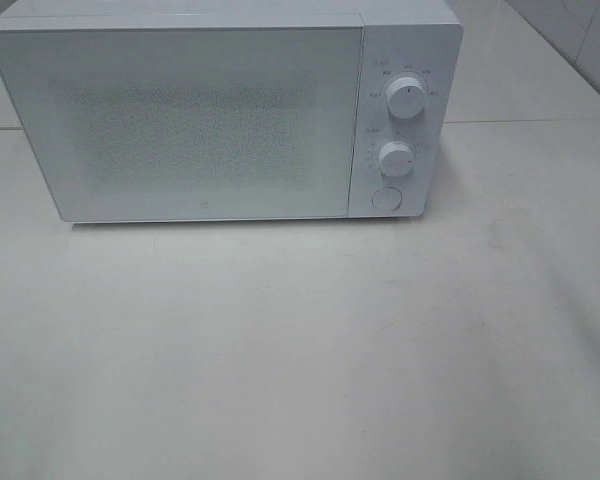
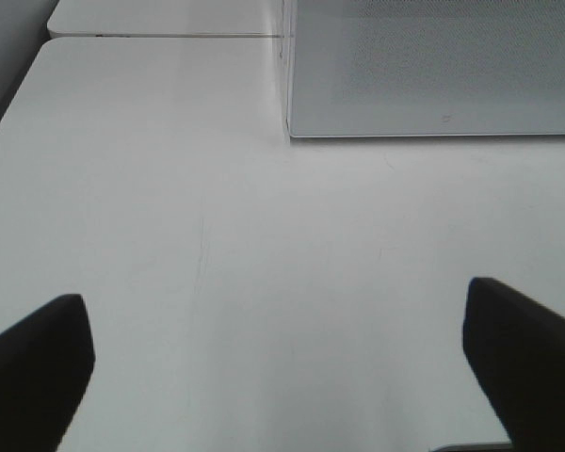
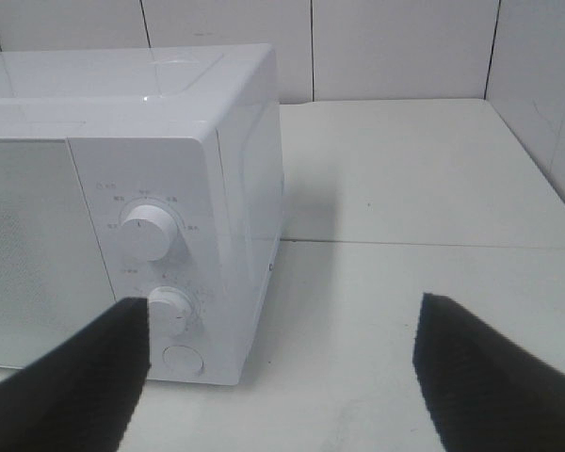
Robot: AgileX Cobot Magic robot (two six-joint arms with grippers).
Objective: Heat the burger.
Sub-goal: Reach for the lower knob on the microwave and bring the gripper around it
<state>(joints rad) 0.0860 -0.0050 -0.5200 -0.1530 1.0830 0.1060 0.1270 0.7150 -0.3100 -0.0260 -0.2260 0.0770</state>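
Note:
The burger is out of view in every frame. A white microwave (image 1: 220,115) stands at the back of the table with its door (image 1: 180,125) shut and two dials (image 1: 407,98) plus a round button on its right panel. My left gripper (image 2: 278,353) is open over bare tabletop, in front of the microwave's left corner (image 2: 433,75). My right gripper (image 3: 282,363) is open, apart from the microwave's control panel (image 3: 151,231) and level with its lower dial (image 3: 171,309). Neither gripper holds anything. Neither arm shows in the exterior high view.
The white table (image 1: 300,350) spreads in front of the microwave. A seam (image 3: 424,243) between two tabletops runs past the microwave's right side. Tiled walls (image 3: 405,47) close the back and right.

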